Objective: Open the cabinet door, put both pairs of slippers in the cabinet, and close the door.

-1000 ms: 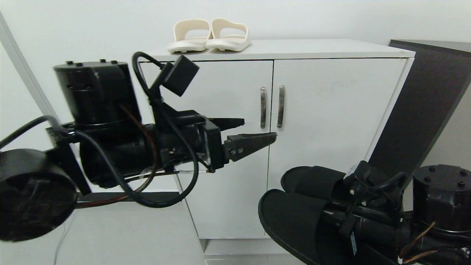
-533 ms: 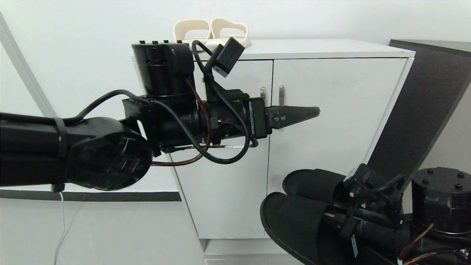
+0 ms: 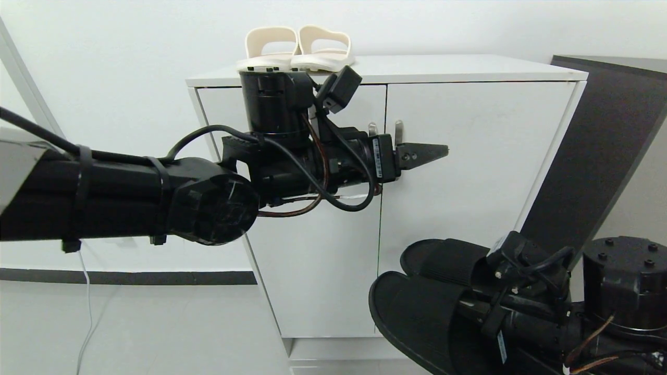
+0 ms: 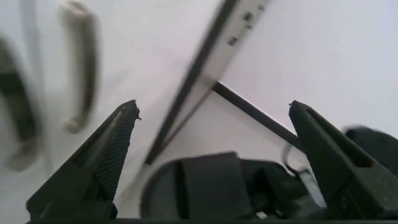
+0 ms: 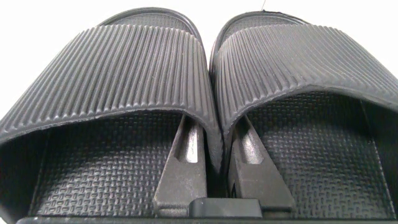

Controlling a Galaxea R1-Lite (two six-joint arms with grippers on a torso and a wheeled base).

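Both cabinet (image 3: 469,172) doors are shut. Their two handles stand upright side by side at the centre seam, in the upper middle of the head view. The left gripper (image 3: 424,152) is level with those handles. It points toward the right of the frame, so its length runs across their vertical axis. Its tips lie past the right door handle (image 3: 398,127) and over the right door panel, with the left door handle (image 3: 372,127) back beside the wrist.

In the left wrist view the gripper's fingers (image 4: 106,162) are spread wide apart. Both handles sit outside the gap, beyond one finger, rather than between the two. How close the tips are to the door face is hard to judge from here, and they may be just clear of it. The next move likely turns on sliding the gripper sideways toward the handles until one bar sits between the fingers.

The right gripper (image 5: 214,127) is low in the lower right of the head view, well away from the handles. It is clamped on the black slippers (image 3: 427,307), pinching their two inner side walls together. The white slippers (image 3: 297,49) rest as a pair on the cabinet's top, upper centre of the frame, above the left door.
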